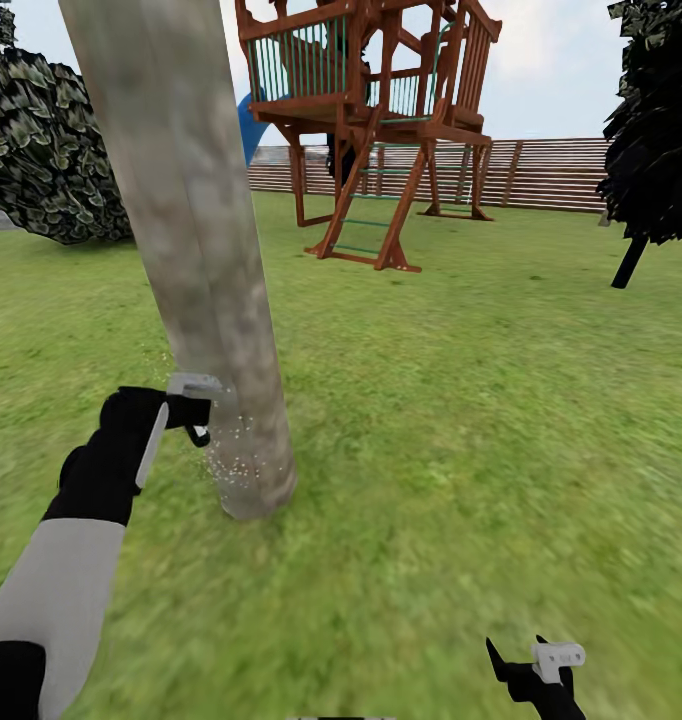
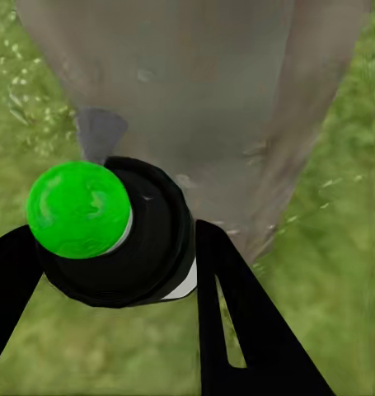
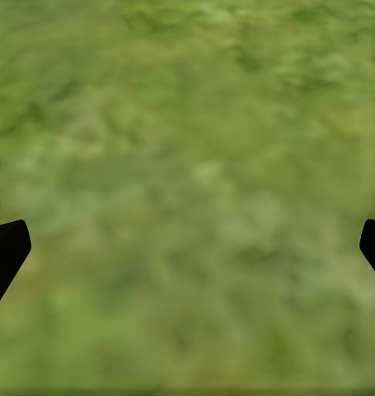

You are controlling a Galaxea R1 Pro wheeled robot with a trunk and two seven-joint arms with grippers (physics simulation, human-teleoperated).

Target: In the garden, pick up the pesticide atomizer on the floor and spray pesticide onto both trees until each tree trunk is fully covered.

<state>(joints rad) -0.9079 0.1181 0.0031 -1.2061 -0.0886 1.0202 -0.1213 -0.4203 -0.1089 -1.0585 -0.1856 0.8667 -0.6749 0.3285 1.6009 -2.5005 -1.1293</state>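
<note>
A thick pale grey-tan tree trunk (image 1: 196, 280) rises from the grass floor (image 1: 431, 420) just ahead on the left. My left gripper (image 1: 195, 412) is low beside it, close to the bark. In the left wrist view that gripper (image 2: 113, 233) is shut on the pesticide atomizer (image 2: 150, 247), a black round body with a bright green top (image 2: 78, 208), aimed at the trunk (image 2: 220, 99). White specks (image 1: 231, 462) dot the trunk's base. My right gripper (image 1: 529, 665) hangs open over bare grass, with its black fingertips (image 3: 6, 249) wide apart.
A red-brown wooden play tower (image 1: 371, 130) with a blue slide (image 1: 249, 125) stands behind the trunk, in front of a slatted fence (image 1: 551, 172). Dark green foliage (image 1: 41, 150) fills the far left. A black-leaved, thin-trunked tree (image 1: 661, 130) stands at the right. Open lawn lies between.
</note>
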